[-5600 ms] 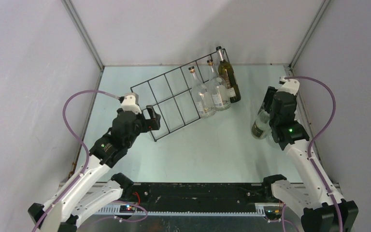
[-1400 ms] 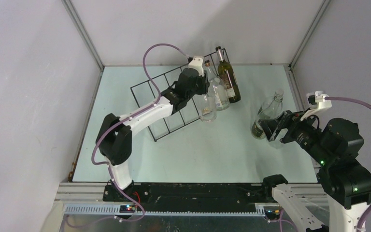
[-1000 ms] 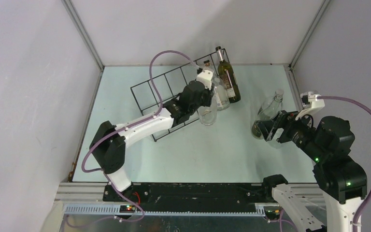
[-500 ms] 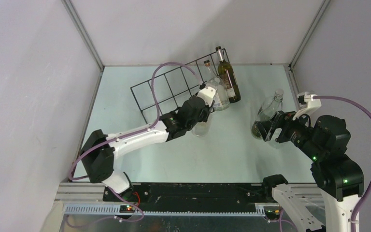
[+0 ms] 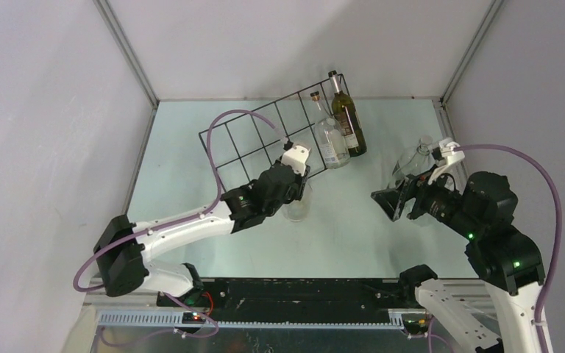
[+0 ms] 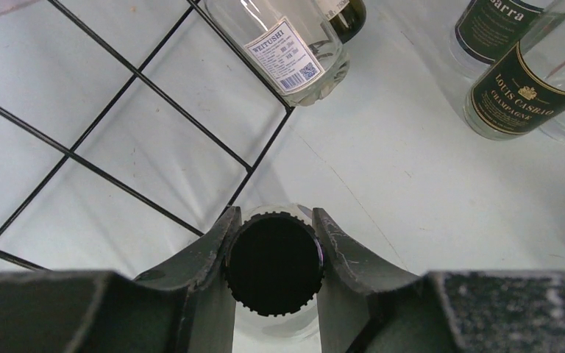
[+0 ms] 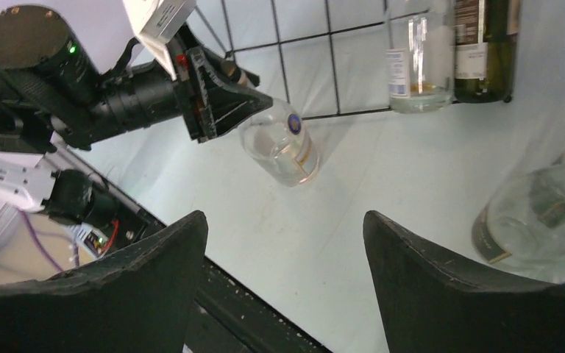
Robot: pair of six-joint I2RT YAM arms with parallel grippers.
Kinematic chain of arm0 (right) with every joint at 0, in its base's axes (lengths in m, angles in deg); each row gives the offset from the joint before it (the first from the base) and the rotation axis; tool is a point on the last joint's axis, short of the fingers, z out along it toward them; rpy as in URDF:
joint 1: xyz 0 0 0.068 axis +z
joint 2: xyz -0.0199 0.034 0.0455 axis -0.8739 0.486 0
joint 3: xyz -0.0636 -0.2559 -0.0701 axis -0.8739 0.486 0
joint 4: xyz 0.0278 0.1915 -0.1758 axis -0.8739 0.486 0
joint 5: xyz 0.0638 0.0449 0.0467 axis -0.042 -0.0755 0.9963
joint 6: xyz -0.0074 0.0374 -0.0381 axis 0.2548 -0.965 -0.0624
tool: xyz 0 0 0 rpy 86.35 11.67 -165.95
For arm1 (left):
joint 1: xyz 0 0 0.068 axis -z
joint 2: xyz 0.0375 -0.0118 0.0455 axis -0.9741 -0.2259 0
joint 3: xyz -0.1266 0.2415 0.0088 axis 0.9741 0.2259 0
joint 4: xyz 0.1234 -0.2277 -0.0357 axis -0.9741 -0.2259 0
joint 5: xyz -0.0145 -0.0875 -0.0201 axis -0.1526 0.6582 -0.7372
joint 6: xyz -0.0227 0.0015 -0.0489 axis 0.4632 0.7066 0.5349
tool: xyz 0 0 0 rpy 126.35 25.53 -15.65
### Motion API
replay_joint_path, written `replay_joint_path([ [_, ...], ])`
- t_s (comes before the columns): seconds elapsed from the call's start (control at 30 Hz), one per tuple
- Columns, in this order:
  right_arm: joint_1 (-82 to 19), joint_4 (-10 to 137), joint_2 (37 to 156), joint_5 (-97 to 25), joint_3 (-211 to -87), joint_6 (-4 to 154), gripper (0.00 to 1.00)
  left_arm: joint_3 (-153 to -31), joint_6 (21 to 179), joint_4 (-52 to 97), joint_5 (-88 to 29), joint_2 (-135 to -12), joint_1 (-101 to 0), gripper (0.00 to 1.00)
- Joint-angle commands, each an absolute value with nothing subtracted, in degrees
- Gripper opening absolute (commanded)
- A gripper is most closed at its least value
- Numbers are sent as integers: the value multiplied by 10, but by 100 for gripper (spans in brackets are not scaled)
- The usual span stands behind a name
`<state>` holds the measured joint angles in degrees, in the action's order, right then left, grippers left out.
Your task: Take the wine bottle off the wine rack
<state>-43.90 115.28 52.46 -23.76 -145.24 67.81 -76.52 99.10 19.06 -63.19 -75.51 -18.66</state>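
**Wine bottle clear of the rack's near edge, neck pinched by the left gripper**

The wine rack (image 5: 265,136) lies askew on the pale table (image 5: 176,154). Its right-end compartments hold a labelled clear bottle (image 5: 331,141) and, next to it at the very end, a dark green bottle (image 5: 349,121). Beyond that end, apart from the rack, stand a champagne-labelled bottle (image 6: 519,84) and another dark-labelled bottle (image 6: 485,26). Nothing lies between the wine bottle (image 5: 296,206) and the open table in front of the rack.

The left arm (image 5: 184,220) stretches low and long from its base towards the rack's near edge, its wrist looking straight down the bottle's neck. The right arm (image 5: 496,235) stands bent near the bottles beyond the rack's right end, wrist turned towards the rack.

The left gripper (image 6: 274,257) is clamped on the wine bottle's neck, one finger (image 6: 206,257) on each side of the dark cap. The clear bottle sits just outside the rack's near wire, tilted with its neck leaning towards the left arm. Whether its base touches the table cannot be told. The right gripper (image 7: 285,220) is spread wide and holds nothing.
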Motion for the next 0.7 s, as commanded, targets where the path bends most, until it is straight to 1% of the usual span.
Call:
replay_joint_path([
  [0.0, -360, 1106, 547, -291, -1443, 675, 80, -771, 1025, 241, -660, -705, -183, 12],
  [0.1, -291, 1095, 563, -360, -1438, 672, 80, -762, 1043, 235, -649, -691, -183, 9],
  [0.17, -219, 1091, 576, -402, -1434, 671, 80, -759, 1055, 231, -638, -681, -183, 8],
  [0.27, -155, 1086, 591, -454, -1428, 680, 80, -761, 1064, 216, -629, -670, -183, 3],
  [0.33, -114, 1075, 598, -477, -1418, 691, 80, -756, 1063, 215, -631, -664, -182, 3],
  [0.4, -78, 1056, 601, -502, -1402, 700, 81, -749, 1061, 216, -636, -660, -182, 8],
  [0.43, -61, 1045, 603, -515, -1393, 706, 81, -745, 1061, 216, -637, -658, -182, 16],
  [0.47, -54, 1040, 606, -523, -1388, 710, 81, -744, 1060, 215, -640, -657, -182, 21],
  [0.5, -44, 1029, 608, -525, -1381, 715, 82, -741, 1060, 214, -641, -655, -182, 32],
  [0.53, -40, 1025, 611, -526, -1377, 717, 82, -739, 1060, 214, -644, -655, -182, 37],
  [0.57, -35, 1019, 614, -527, -1371, 720, 83, -737, 1061, 213, -645, -654, -182, 45],
  [0.6, -34, 1016, 618, -528, -1369, 721, 83, -737, 1061, 212, -646, -653, -182, 49],
  [0.63, -32, 1013, 621, -528, -1365, 723, 83, -734, 1061, 213, -646, -653, -182, 54],
  [0.67, -31, 1012, 625, -529, -1363, 725, 83, -734, 1061, 213, -646, -652, -182, 56],
])
